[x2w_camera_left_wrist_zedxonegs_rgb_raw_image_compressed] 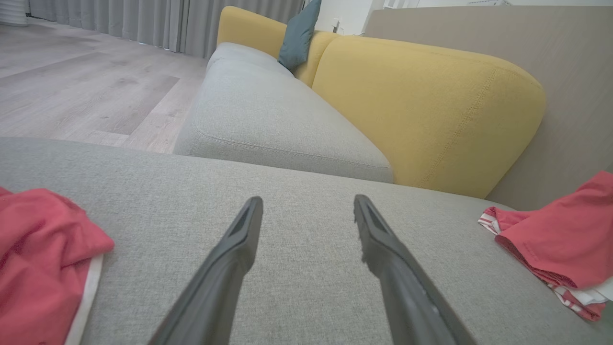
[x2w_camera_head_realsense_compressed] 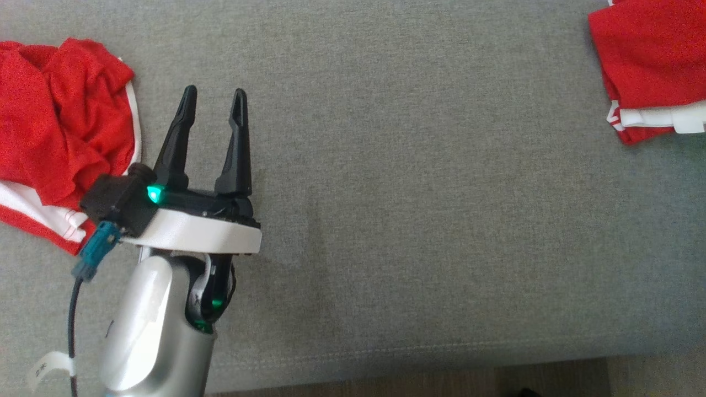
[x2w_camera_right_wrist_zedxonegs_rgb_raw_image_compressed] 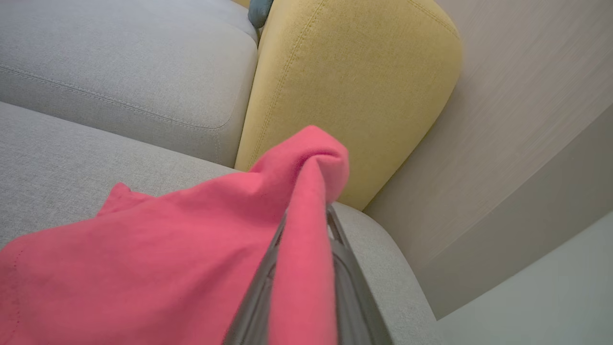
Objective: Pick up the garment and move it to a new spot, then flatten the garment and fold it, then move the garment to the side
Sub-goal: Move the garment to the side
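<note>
Red cloth of the garment (x2w_camera_right_wrist_zedxonegs_rgb_raw_image_compressed: pixel 167 249) is seen closest in the right wrist view. A fold of it is pinched between the closed fingers of the right pincer (x2w_camera_right_wrist_zedxonegs_rgb_raw_image_compressed: pixel 309 215) and is held higher than the rest of the cloth. The garment lies at the far right corner of the grey cushion (x2w_camera_head_realsense_compressed: pixel 419 193), just beside the yellow backrest (x2w_camera_right_wrist_zedxonegs_rgb_raw_image_compressed: pixel 345 81), and white layers are shown at its lower edge in the head view.

At the lower left of the head view the left pincer (x2w_camera_head_realsense_compressed: pixel 215 102) is held over bare cushion with its fingers spread and nothing between them. Its fingers point up that view, carried on a pale forearm (x2w_camera_head_realsense_compressed: pixel 154 331) (a green light (x2w_camera_head_realsense_compressed: pixel 154 193) is lit at the wrist). A dark cable (x2w_camera_head_realsense_compressed: pixel 71 331) is seen along the forearm.

Just to the left of that pincer lies a second red garment (x2w_camera_head_realsense_compressed: pixel 60 121), crumpled, with white trim. It is not touched by the fingers and lies well apart from the first. Between the two garments the cushion is bare.

Beyond the cushion a second grey seat (x2w_camera_left_wrist_zedxonegs_rgb_raw_image_compressed: pixel 268 115), a teal pillow (x2w_camera_left_wrist_zedxonegs_rgb_raw_image_compressed: pixel 299 33), a wooden floor (x2w_camera_left_wrist_zedxonegs_rgb_raw_image_compressed: pixel 81 81) and grey curtains (x2w_camera_left_wrist_zedxonegs_rgb_raw_image_compressed: pixel 119 19) can be made out.
</note>
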Robot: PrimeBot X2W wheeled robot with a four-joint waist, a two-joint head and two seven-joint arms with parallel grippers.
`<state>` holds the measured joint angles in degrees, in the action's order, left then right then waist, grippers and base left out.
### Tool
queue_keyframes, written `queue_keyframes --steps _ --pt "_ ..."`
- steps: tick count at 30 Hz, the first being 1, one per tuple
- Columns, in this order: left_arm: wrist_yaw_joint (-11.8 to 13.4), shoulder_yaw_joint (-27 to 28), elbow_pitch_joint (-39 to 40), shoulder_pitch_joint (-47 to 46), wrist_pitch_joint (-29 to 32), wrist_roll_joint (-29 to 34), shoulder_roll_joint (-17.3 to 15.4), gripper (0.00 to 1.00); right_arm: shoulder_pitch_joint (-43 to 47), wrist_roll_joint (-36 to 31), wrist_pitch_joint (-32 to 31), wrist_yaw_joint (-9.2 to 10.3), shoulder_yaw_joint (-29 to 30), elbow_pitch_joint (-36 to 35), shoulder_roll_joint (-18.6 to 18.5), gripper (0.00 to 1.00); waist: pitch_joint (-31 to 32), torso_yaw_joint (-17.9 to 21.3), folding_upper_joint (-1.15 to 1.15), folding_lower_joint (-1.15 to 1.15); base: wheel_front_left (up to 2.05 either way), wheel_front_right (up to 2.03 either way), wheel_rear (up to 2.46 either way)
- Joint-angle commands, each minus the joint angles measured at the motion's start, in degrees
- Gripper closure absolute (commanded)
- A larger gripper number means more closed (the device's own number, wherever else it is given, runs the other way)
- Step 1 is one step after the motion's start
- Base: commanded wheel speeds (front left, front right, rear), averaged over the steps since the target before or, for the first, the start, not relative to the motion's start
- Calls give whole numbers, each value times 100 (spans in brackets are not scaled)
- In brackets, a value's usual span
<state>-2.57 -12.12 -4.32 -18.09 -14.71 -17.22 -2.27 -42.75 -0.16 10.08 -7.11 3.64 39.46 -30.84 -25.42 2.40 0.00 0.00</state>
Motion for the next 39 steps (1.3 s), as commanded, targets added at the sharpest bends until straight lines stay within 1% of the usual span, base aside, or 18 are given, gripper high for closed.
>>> queue_keyframes --steps 1,5,6,7,14,18,24,28,30,36,39 --pt "-4 183 181 -111 -29 34 -61 0 -22 -1 43 -37 -12 -173 -181 63 4 1 0 0 0 0 0" --pt "-5 176 161 -125 -29 20 -61 0 -26 76 59 -37 2 -184 -146 14 17 0 0 0 0 0 0" --pt "-4 174 154 -128 -29 15 -61 0 -25 105 61 -37 -3 -178 -140 5 22 0 0 0 0 0 0" --pt "0 173 147 -129 -29 11 -61 0 -21 154 58 -37 5 -172 -121 0 31 1 0 0 0 0 0" --pt "16 150 90 -113 -29 -53 -61 0 -41 269 182 -37 26 -248 -49 0 176 -6 0 0 0 0 0" --pt "40 140 81 -79 -29 -129 -61 0 15 255 272 -37 -74 -455 193 0 416 -28 0 0 0 0 0" --pt "112 166 95 57 -29 -245 -61 0 300 272 340 -37 -317 -940 852 0 907 -86 0 0 0 0 0" --pt "160 186 112 193 -29 -298 -61 0 650 280 319 -37 -481 -1292 1357 0 1231 -144 0 0 0 0 0" --pt "185 204 119 267 -29 -318 -61 0 849 197 326 -37 -561 -1470 1537 0 1370 -180 0 0 0 0 0" --pt "184 265 93 514 -29 -188 -61 0 1565 93 359 -37 -539 -1906 2254 0 1757 -267 0 0 0 0 0" --pt "87 184 81 729 -29 27 -61 0 2055 -63 417 -37 -415 -2113 2554 0 2006 -309 0 0 0 0 0"
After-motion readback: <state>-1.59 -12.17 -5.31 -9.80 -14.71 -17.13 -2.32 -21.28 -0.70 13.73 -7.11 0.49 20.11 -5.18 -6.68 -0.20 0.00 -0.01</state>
